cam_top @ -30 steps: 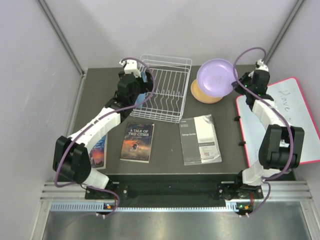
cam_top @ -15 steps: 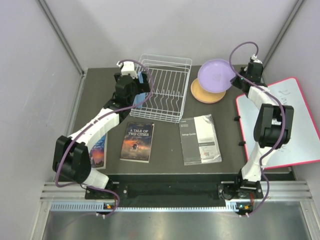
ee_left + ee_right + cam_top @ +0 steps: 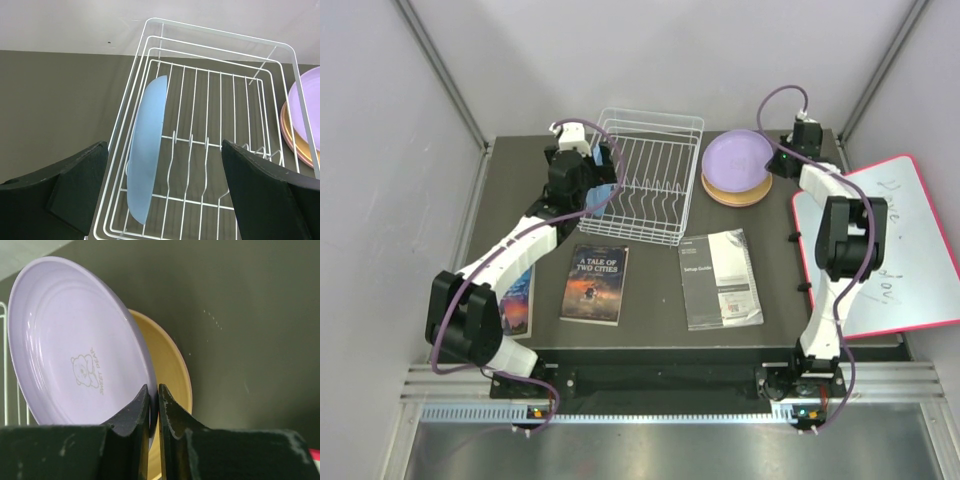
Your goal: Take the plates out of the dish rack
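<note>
Left gripper (image 3: 164, 145): spread wide above the dish rack's (image 3: 650, 180) left end.
Blue plate (image 3: 147, 150): stood on edge there, below the gripper, untouched.
Right gripper (image 3: 153, 388): clamped on the lilac plate's (image 3: 75, 345) rim.
Lilac plate: held over the orange plate (image 3: 170, 375), right of the dish rack.

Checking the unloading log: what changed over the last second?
The right gripper, pinching the purple plate by its rim, lowered it from a raised tilt down over the orange plate and hasn't let go. The left gripper stayed open beside the blue plate, which stands in the dish rack.
</note>
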You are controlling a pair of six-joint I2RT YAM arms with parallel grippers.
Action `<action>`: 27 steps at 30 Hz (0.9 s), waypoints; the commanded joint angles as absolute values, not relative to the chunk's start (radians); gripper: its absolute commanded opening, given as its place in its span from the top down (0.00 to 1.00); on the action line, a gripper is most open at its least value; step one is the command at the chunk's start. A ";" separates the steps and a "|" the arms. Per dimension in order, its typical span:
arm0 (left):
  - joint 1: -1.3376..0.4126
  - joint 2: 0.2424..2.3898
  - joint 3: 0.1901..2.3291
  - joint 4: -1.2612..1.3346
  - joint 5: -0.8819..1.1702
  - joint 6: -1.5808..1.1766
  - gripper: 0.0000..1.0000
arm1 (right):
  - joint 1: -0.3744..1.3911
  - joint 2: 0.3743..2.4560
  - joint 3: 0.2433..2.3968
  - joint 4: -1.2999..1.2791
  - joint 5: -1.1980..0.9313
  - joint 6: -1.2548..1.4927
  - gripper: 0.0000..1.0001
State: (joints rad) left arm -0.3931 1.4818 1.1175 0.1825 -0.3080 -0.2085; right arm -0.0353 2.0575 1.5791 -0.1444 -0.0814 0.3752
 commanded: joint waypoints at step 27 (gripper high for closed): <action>-0.370 1.523 1.112 0.293 -0.278 -0.160 0.03 | 0.066 1.717 1.418 -0.183 0.118 0.301 0.32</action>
State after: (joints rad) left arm -0.3779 1.4918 1.1011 0.2119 -0.2924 -0.1944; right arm 0.0555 1.8889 1.4651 -0.2245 0.0727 0.3126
